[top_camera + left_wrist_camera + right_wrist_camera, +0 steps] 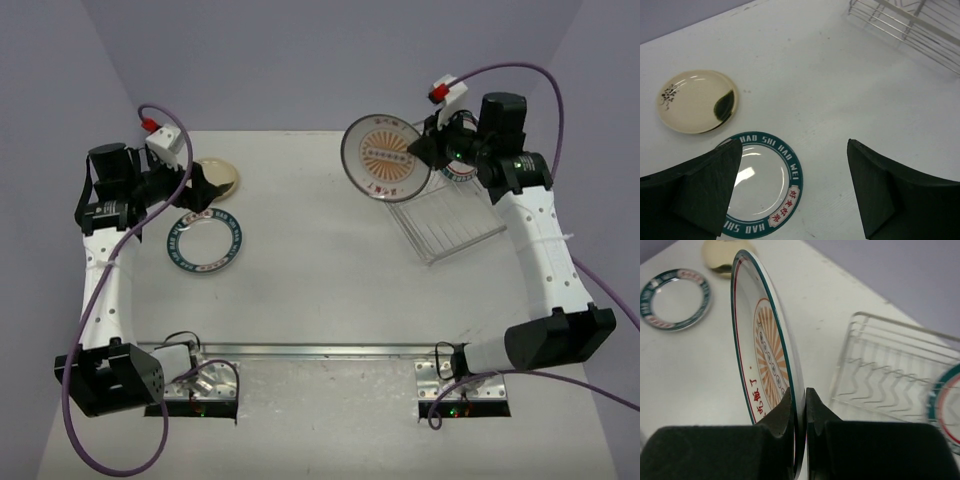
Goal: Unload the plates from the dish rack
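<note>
A plate with orange rays is held up on edge at the left end of the dish rack, its rim pinched by the right jaws. The left jaws are spread wide above a green-rimmed plate lying on the table, near a cream plate.

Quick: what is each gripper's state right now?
Left gripper: open, holding nothing.
Right gripper: shut on the rim of the orange-patterned plate.
</note>
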{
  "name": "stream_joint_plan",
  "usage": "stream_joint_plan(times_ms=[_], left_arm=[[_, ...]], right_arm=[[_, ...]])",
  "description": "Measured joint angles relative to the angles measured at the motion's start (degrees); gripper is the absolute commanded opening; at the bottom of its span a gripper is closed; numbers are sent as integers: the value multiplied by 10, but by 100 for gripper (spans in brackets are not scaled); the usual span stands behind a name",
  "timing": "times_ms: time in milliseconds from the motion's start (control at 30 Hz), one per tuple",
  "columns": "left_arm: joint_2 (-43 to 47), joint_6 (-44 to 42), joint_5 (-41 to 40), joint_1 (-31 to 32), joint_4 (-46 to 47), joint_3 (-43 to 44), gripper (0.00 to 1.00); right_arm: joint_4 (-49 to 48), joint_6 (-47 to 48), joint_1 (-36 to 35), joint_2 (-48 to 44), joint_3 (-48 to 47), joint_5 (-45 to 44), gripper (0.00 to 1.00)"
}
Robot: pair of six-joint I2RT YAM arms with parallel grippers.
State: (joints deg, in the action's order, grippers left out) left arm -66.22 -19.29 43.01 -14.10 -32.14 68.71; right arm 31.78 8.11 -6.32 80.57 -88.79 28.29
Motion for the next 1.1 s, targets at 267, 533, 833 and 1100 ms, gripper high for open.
stream_joint_plan(times_ms=[267,533,833,1100], left_arm=[[-7,51,-4,214,-11,1,77],[-44,88,-23,322,-9,-19,70],[-71,125,-3,341,-6,-25,26],[-73,170,30,336,7,-28,0]], right_arm=[[4,-97,-67,-13,145,132,0],[-20,-153,-102,-41,188,201,0],[-46,-176,-130,-44,222,196,0],[-64,-173,-137,-42,223,190,28]])
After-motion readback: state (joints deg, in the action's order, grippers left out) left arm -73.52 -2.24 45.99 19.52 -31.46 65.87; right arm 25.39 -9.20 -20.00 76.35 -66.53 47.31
